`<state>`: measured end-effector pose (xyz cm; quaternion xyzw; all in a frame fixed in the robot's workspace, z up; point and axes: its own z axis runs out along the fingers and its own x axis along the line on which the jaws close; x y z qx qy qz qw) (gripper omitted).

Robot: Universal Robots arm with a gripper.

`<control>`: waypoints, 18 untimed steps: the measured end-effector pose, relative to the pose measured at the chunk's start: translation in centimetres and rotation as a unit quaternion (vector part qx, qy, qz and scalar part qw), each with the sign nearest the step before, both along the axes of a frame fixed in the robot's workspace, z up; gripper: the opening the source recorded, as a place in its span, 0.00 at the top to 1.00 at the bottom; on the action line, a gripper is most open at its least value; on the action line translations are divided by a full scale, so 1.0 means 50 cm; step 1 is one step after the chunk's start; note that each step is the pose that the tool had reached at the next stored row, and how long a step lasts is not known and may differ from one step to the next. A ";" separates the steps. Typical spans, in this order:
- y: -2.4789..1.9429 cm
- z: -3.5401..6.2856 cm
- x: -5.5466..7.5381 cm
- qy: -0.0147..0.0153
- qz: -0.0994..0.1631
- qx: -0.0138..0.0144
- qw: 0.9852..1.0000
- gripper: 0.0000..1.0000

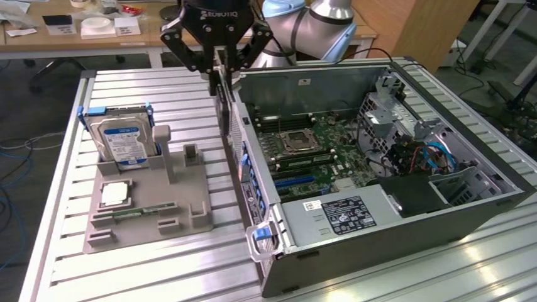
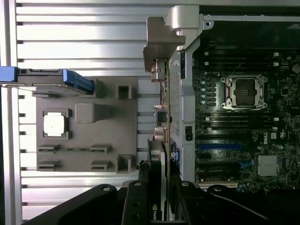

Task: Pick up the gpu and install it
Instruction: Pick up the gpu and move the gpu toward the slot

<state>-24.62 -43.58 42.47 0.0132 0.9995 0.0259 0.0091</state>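
pincer [image 1: 217, 68] [image 2: 158, 193]: jaws narrow, being pressed onto the two flat faces of the gpu
gpu [image 1: 221, 94] [image 2: 156, 161]: being gripped on edge, upright, hanging below the pincer; being held off the worktop, over the case wall that faces the grey tray; contact with that wall cannot be told
computer case [image 1: 403, 220]: being seen lying on its side, open on top, at the exterior view's right
motherboard [image 1: 315, 148]: being exposed inside the computer case; its blue slot [image 2: 220, 146] is being left open to view, apart from the gpu
grey tray [image 1: 160, 211]: being carried by the worktop just beside the computer case, at the exterior view's left
hard drive [image 1: 122, 141]: being propped upright at the tray's far end, blue label showing
memory stick [image 1: 138, 212]: being cradled on its long edge in the tray's near part
processor chip [image 1: 115, 194]: being cradled flat between hard drive and memory stick
worktop [image 1: 168, 270]: ribbed metal, being loaded with tray and case
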 end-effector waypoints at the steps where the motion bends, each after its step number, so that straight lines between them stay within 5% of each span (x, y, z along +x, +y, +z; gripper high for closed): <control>1: 0.0000 0.000 0.007 0.000 0.000 0.000 1.000 0.73; 18: 0.0001 0.000 0.120 0.000 0.000 0.000 1.000 0.73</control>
